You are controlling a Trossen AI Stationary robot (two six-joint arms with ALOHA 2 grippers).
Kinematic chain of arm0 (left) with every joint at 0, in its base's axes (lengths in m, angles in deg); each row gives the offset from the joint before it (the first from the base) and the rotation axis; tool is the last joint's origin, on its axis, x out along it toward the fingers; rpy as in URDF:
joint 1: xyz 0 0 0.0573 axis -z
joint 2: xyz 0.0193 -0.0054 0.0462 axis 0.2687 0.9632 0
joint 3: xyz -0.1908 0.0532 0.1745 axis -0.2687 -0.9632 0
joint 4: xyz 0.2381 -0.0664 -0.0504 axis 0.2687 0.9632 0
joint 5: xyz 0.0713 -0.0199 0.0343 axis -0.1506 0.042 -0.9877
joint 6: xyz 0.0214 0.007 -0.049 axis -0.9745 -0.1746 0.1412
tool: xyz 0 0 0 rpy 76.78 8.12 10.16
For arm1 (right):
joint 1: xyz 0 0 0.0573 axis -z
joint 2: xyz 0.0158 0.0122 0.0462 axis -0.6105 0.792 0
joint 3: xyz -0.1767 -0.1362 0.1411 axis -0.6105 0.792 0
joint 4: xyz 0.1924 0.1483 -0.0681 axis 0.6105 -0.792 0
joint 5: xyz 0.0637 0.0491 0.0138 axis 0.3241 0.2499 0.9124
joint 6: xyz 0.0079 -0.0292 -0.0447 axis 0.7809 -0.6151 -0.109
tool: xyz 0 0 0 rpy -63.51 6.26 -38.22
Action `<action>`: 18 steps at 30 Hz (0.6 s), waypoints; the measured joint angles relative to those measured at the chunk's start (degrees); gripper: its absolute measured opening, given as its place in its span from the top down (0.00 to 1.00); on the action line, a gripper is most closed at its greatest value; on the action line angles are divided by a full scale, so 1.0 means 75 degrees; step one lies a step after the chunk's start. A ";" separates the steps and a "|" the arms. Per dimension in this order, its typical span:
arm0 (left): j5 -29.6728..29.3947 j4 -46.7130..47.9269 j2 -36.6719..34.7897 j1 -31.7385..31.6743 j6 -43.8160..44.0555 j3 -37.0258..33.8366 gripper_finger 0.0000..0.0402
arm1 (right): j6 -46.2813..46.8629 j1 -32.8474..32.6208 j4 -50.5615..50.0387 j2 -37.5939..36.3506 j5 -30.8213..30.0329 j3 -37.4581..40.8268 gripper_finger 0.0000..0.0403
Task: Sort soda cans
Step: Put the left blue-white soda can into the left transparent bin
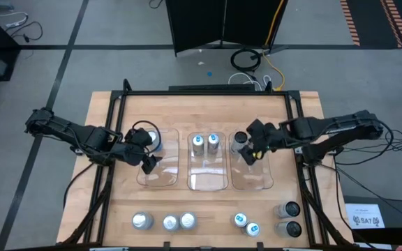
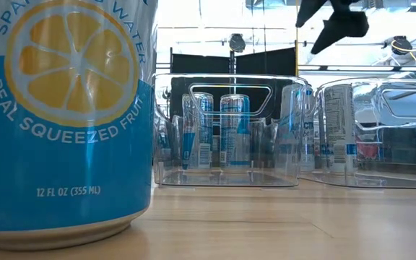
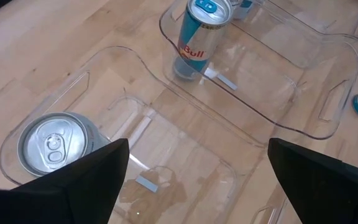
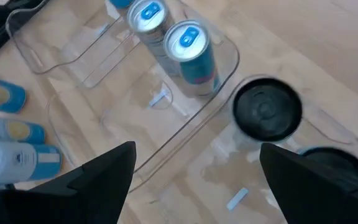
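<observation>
- Closest to the low camera: a big lemon sparkling-water can (image 2: 63, 115), blocking that side of the table.
- Sorted so far, per high view: one silver-topped can (image 3: 53, 143) in the left bin (image 1: 158, 183), two blue-topped cans (image 1: 205, 142) in the middle bin (image 1: 208, 183), dark cans (image 4: 267, 107) in the right bin (image 1: 251, 183).
- Left to sort, along the near edge: three silver cans (image 1: 165, 222), two blue-topped cans (image 1: 246, 224), two dark cans (image 1: 289, 218).
- Judgement: under halfway.
- Left gripper (image 1: 147, 155) hovers over the left bin, jaws wide apart, holding nothing.
- Right gripper (image 1: 252, 153) sits over the right bin, jaws spread, empty; a dark can stands just beyond them.
- Unclear: the right wrist view shows a second dark top cut off by a finger, while the arm covers that spot from above, so I can't confirm the right bin's count.
</observation>
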 joint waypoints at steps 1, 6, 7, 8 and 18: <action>0.0000 0.0000 0.0000 -0.0003 -0.0001 0.0000 0.02 | 0.0095 -0.0161 -0.0032 0.0003 -0.0095 0.0000 0.17; 0.0000 -0.0003 0.0000 0.0000 -0.0001 0.0000 0.02 | 0.0528 -0.1104 -0.0108 0.0003 -0.0762 0.0000 0.17; 0.0000 -0.0001 0.0000 -0.0003 -0.0001 0.0000 0.02 | 0.0598 -0.1300 -0.0107 0.0003 -0.0856 0.0000 0.17; 0.0000 -0.0003 0.0000 -0.0001 -0.0001 0.0000 0.02 | 0.0621 -0.1498 -0.0110 0.0003 -0.0933 0.0000 0.17; 0.0000 -0.0003 0.0000 -0.0003 -0.0044 0.0000 0.02 | 0.1718 -0.3206 -0.0422 0.0059 -0.1468 0.0079 0.17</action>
